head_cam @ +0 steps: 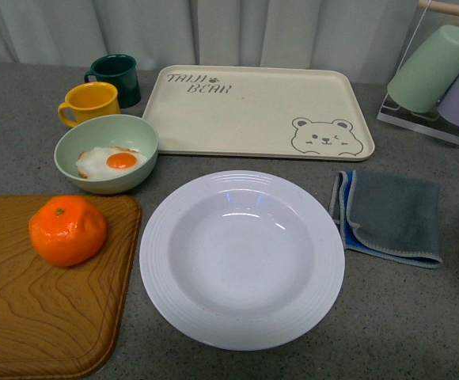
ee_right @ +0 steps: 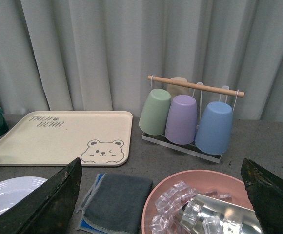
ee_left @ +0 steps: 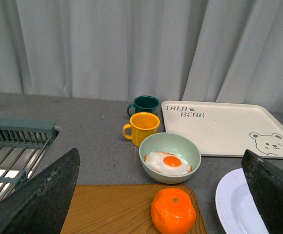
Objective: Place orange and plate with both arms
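The glossy orange (head_cam: pixel 67 229) sits on a wooden board (head_cam: pixel 39 309) at the front left; the left wrist view shows the orange (ee_left: pixel 173 210) too. The large white ridged plate (head_cam: pixel 242 257) lies in the middle of the counter, its edge in the left wrist view (ee_left: pixel 239 204) and the right wrist view (ee_right: pixel 10 192). My left gripper (ee_left: pixel 163 200) hangs open above the board, the orange well below its spread fingers (ee_left: pixel 39 200) and untouched. My right gripper (ee_right: pixel 163 200) is open over a pink bowl of ice. Neither arm shows in the front view.
A pale green bowl (head_cam: pixel 107 154) with a fried egg, a yellow mug (head_cam: pixel 91 103) and a dark green mug (head_cam: pixel 117 77) stand behind the board. A cream bear tray (head_cam: pixel 257 111) lies at the back. A grey cloth (head_cam: pixel 392 215), a cup rack (ee_right: pixel 190 117) and a pink ice bowl (ee_right: pixel 200 204) are on the right.
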